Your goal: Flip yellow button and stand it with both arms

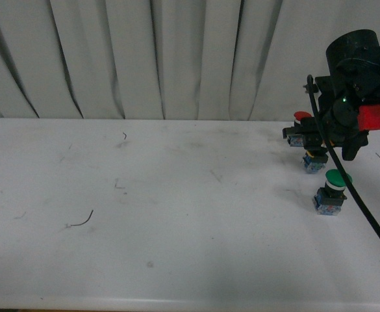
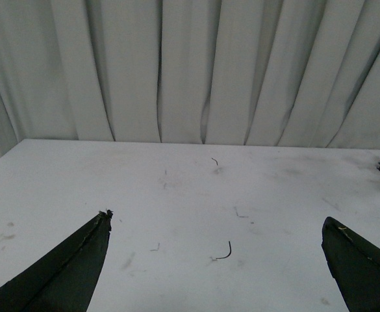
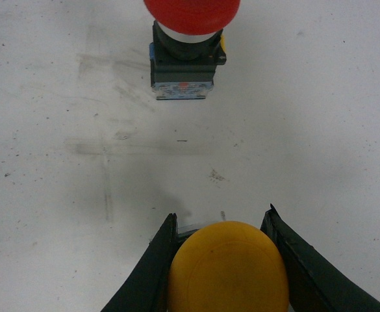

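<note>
yellow button: cap faces the right wrist cam, block points away toward the table. Looks cap-up, so flip prob done or nearly. Can't tell if the block is seated on the table or hanging just above it. Button sits btw the right gripper fingers, both pressed on the block sides, i.e. clamped on it. To do: seat it, let go, check it stands. left gripper spread wide, nothing in it, well apart. red button and green button stand near.
</note>
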You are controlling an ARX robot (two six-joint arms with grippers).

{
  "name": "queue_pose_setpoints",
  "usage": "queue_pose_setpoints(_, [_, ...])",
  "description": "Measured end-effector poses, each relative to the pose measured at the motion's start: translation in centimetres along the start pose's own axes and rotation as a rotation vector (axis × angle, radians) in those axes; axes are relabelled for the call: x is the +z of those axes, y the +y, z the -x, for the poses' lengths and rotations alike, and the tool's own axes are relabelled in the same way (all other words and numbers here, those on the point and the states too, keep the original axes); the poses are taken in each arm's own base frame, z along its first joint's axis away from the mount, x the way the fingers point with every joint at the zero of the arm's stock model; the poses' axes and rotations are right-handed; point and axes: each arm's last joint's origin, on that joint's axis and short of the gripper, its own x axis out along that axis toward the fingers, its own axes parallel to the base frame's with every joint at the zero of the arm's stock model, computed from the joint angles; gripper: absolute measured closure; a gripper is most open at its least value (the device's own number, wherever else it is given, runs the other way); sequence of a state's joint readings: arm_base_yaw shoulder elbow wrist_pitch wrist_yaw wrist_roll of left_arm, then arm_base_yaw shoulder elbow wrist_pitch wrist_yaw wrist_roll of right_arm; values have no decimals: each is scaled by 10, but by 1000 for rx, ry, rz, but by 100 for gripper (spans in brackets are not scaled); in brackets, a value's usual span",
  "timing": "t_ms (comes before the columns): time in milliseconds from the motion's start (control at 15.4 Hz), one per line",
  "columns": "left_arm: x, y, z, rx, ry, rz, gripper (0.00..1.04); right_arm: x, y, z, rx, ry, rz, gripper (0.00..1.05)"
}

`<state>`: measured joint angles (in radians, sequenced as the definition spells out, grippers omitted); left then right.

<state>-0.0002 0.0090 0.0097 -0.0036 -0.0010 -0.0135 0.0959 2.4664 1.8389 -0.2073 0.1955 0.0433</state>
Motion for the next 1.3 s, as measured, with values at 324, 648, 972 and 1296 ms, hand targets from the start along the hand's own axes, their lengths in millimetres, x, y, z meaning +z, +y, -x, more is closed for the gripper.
queue_pose_setpoints(324, [0, 0, 0, 0, 0, 0, 7, -2, 8, 0, -23, 11, 16, 70])
queue_pose_setpoints(648, [0, 0, 0, 0, 0, 0, 7, -4, 8, -3, -52, 15, 21, 70])
queue_pose_setpoints(972, [0, 0, 0, 0, 0, 0, 7, -6, 8, -5, -65, 18, 22, 70])
queue_pose_setpoints(1296, [0, 0, 0, 0, 0, 0, 7, -6, 7, -7, -69, 18, 27, 70])
